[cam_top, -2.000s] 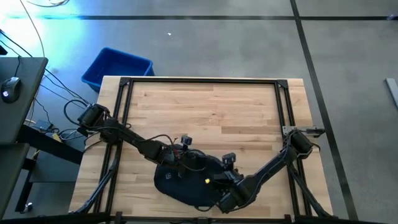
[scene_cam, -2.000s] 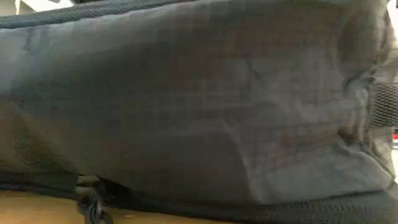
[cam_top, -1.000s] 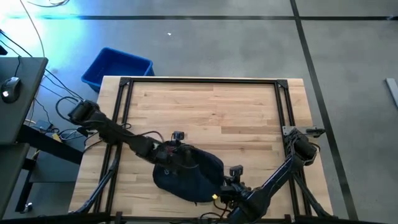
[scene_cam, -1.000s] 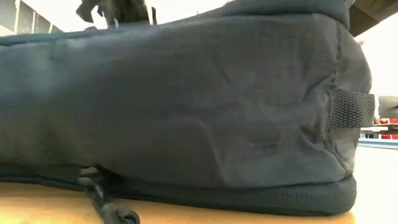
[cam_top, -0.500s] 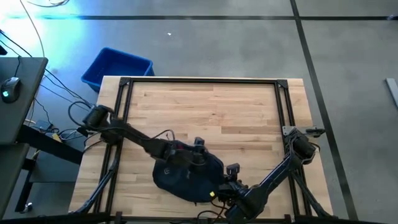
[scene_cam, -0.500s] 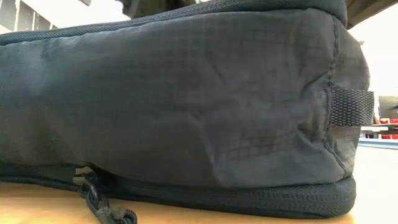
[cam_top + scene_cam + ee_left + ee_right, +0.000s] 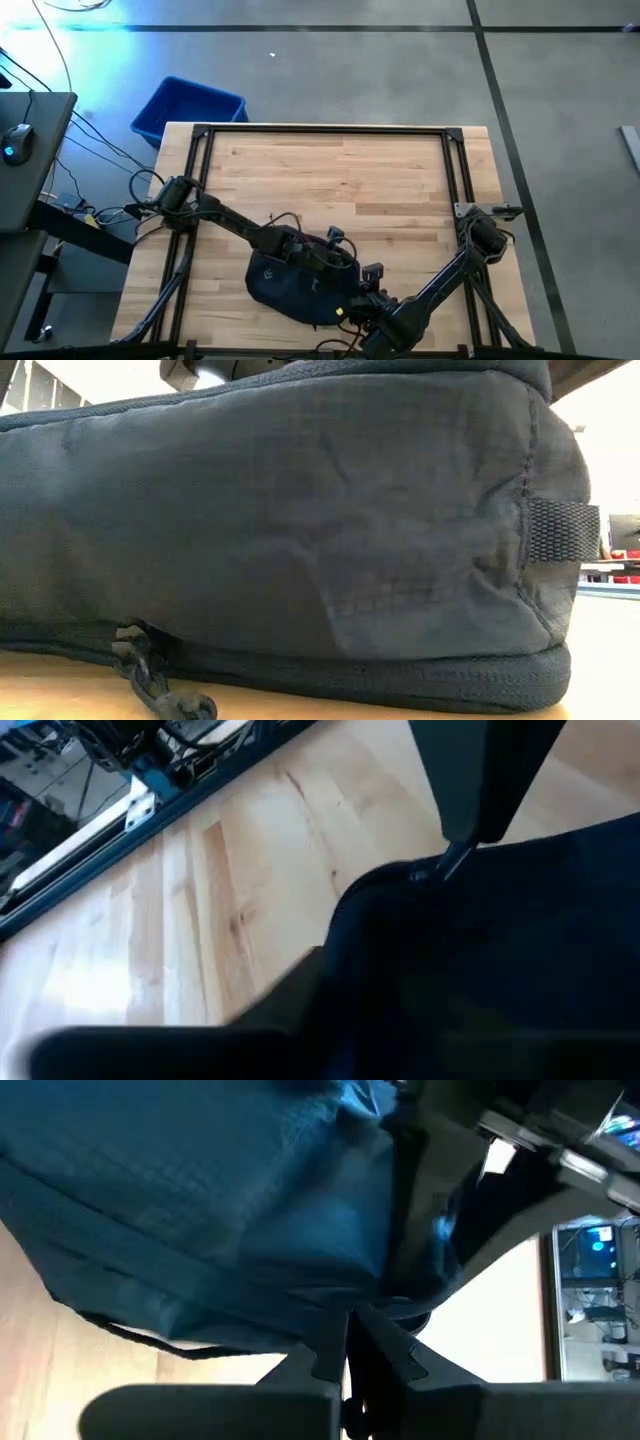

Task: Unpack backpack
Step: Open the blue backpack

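Note:
The dark navy backpack lies flat on the wooden table near its front edge, a little left of centre. It fills the low view, its base on the wood and a zipper cord trailing at its lower left. My left gripper is over the backpack's far edge, reaching in from the table's left. My right gripper is at the backpack's near right end, shut on it. The left wrist view shows dark backpack fabric with bare wood beside it. My right gripper pinches the backpack's fabric at its near right end between the two closed fingers; one layer or several, I cannot tell. It comes slanting down from the table's near right side. The backpack's base stays on the table.
A bright blue bin stands on the floor past the table's far left corner. A black frame rail runs around the tabletop. Bare wood covers the far half. A desk with a mouse is at the left.
My left gripper has moved along the backpack's far edge toward the table's right, rolling its wrist a little. My right gripper has shifted a little toward the table's front edge and stayed shut. The backpack has shifted a little.

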`<action>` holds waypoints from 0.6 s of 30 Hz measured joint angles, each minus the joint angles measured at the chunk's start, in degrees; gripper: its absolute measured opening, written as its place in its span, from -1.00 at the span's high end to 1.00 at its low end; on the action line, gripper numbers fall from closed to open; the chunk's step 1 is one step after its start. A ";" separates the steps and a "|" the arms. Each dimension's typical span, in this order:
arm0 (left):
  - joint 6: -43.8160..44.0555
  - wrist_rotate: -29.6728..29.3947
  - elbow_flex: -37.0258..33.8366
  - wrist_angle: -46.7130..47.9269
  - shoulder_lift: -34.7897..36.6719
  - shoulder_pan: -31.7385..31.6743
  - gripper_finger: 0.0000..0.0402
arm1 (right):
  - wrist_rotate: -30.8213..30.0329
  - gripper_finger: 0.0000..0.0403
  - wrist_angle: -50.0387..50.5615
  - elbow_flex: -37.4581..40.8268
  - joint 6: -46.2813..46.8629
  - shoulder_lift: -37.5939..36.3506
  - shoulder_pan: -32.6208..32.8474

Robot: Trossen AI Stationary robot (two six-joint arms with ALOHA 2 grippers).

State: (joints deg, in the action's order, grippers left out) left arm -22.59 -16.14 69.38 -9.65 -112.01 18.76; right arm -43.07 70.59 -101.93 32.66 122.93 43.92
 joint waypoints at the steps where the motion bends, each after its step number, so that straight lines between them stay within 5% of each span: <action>1: 0.35 -0.81 0.38 1.04 0.04 0.00 0.92 | 0.88 1.00 0.01 0.00 0.50 0.01 0.12; 10: 4.99 -12.59 1.00 9.11 1.79 -0.78 1.00 | 4.78 1.00 -1.55 0.03 7.43 0.01 2.94; 18: 14.11 -19.15 0.83 12.20 2.88 -3.03 1.00 | -0.98 1.00 -22.82 4.86 5.62 0.11 4.11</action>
State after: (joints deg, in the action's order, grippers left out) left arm -8.48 -35.29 70.22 2.56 -109.13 15.73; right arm -44.05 47.77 -97.07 38.28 123.03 48.02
